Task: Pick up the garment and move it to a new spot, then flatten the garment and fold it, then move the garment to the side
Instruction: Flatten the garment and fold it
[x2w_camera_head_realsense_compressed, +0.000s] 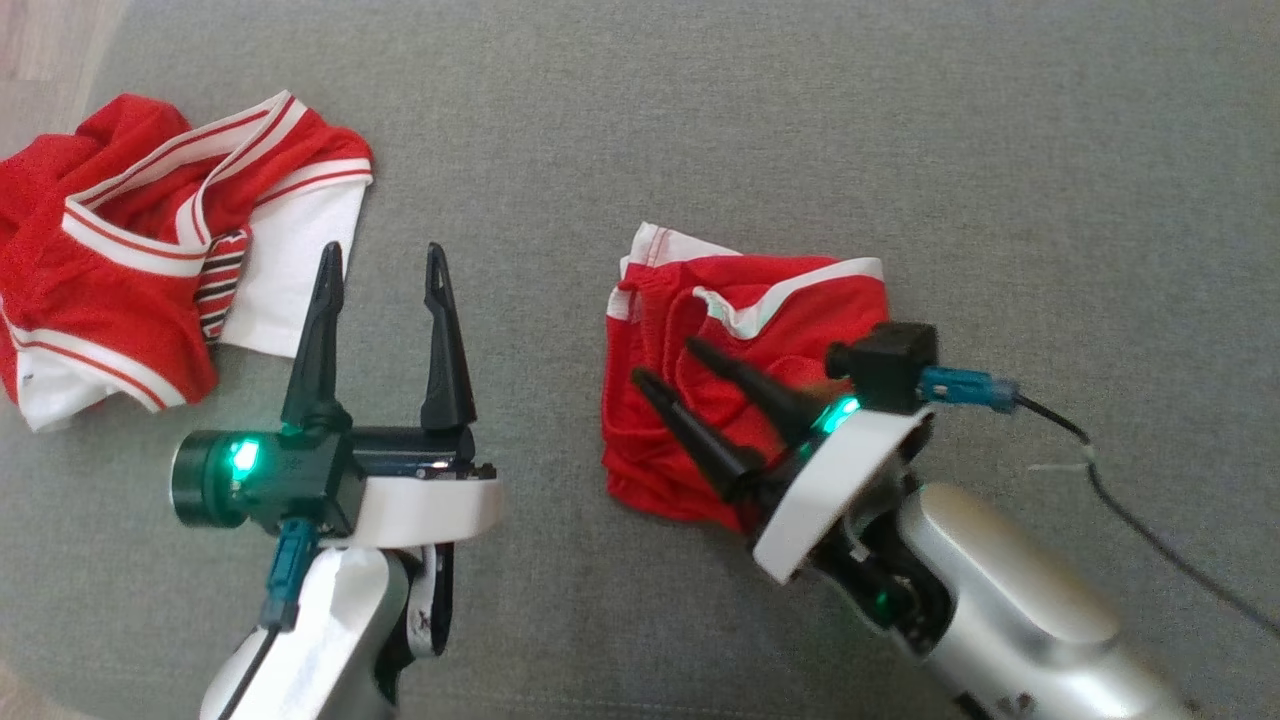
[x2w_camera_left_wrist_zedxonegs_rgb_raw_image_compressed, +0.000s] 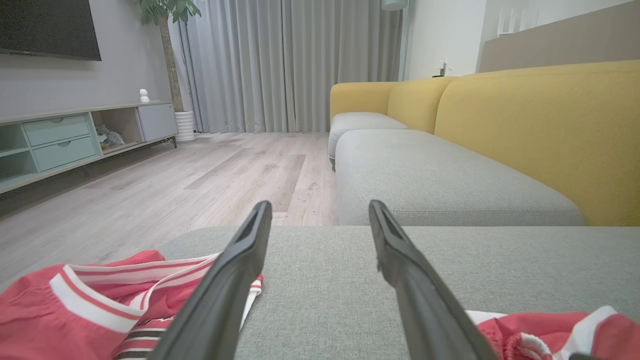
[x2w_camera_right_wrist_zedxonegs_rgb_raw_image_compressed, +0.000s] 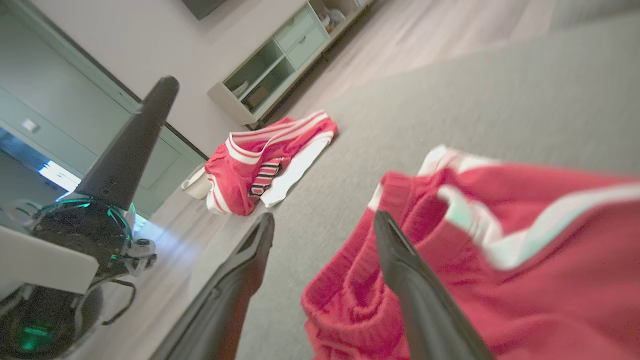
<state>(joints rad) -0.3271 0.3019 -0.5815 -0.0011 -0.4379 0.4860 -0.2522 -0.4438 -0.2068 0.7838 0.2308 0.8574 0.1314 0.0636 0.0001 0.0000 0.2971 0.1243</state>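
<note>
On the grey cushion (x2w_camera_head_realsense_compressed: 800, 120), red shorts (x2w_camera_head_realsense_compressed: 740, 300) lie folded right of centre. Right claw (x2w_camera_head_realsense_compressed: 666, 362) released, fingers spread over the shorts' left side, gripping nothing. Left claw (x2w_camera_head_realsense_compressed: 383, 250) released too, over bare cushion between the shorts and a red-white jersey (x2w_camera_head_realsense_compressed: 130, 260) far left. Jersey's striped patch is too small to read.

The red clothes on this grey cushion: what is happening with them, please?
A two-armed robot is working over a grey sofa cushion. Its right gripper is open, with its fingers spread over the folded red garment and pinching nothing. Its left gripper is also open and empty, over bare cushion between the two garments. The second red and white garment lies bunched at the robot's far left, untouched. It is not flattened or folded yet.
</note>
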